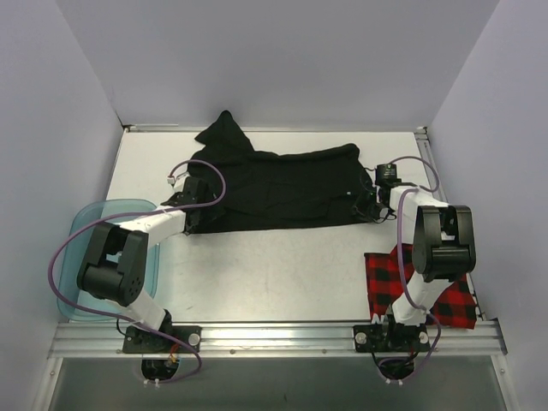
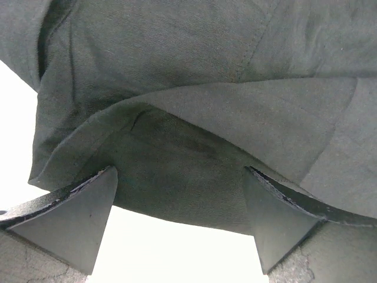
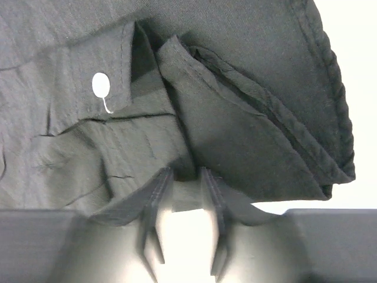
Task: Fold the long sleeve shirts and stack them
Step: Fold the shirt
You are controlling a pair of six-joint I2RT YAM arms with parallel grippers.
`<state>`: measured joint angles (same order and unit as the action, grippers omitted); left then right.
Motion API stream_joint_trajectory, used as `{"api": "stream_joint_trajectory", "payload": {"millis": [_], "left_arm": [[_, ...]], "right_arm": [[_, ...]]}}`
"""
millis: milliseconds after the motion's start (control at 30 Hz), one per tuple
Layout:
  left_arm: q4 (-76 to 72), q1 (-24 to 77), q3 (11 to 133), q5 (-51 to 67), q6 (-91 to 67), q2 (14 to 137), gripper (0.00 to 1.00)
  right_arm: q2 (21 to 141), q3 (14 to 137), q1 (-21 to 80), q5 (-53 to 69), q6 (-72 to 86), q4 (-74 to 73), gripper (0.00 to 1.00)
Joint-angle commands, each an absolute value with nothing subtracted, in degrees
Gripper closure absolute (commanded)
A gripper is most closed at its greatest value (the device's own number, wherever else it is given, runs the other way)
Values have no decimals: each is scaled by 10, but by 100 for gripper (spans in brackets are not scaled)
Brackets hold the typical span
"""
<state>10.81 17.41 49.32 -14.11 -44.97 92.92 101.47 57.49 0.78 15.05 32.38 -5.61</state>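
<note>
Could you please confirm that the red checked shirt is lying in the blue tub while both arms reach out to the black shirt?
Not quite. The red checked shirt is not in the blue tub. It lies on the table beside the right arm's base, as the top view shows. Both arms do reach out to the black shirt.

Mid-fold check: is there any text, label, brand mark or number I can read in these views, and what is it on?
None can be read.
The black shirt shows only a plain white button in the right wrist view. No neck label is in sight.
The red-and-black check shirt and the teal tub carry no visible lettering.
</note>
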Motion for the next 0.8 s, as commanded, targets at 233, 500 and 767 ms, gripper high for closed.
{"api": "stream_joint_trajectory", "payload": {"millis": [233,500,767], "left_arm": [[95,152,468,-127,-471,955,3],[98,146,463,-126,-475,952,3],[103,148,470,-109,-470,931,2]], "right_arm": [[1000,588,2,136,286,-91,100],[976,594,-31,128,260,-115,100],[986,612,-32,143,253,-125,75]]}}
